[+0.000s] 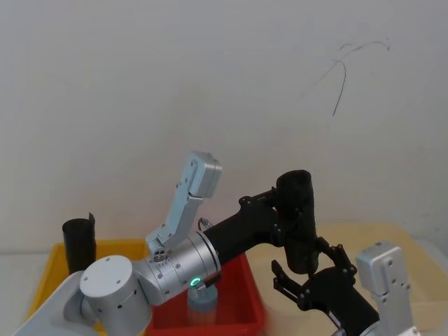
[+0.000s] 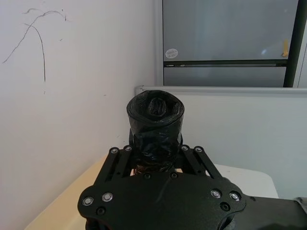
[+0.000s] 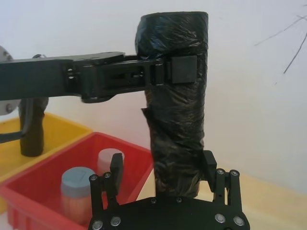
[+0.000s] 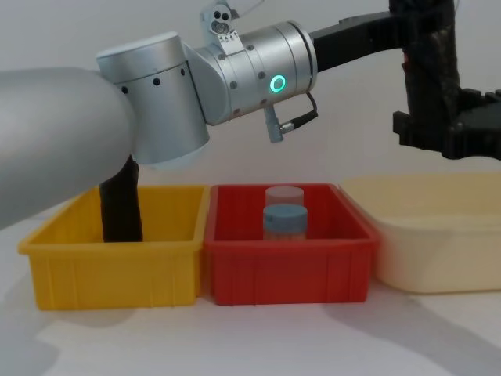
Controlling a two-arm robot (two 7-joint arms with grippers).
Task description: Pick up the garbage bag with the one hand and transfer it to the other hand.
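Grips the garbage bag (image 3: 177,124) near its upper end with the left pincer (image 1: 285,210), pads pressed tight against its sides, and holds it upright in the air over the right half of the surface, to the right of the red bin (image 4: 286,266) and by the cream tub (image 4: 438,235). Brackets the bag's lower end with the right pincer (image 3: 162,165), fingers (image 3: 116,167) spread to either side and not clamped on it.
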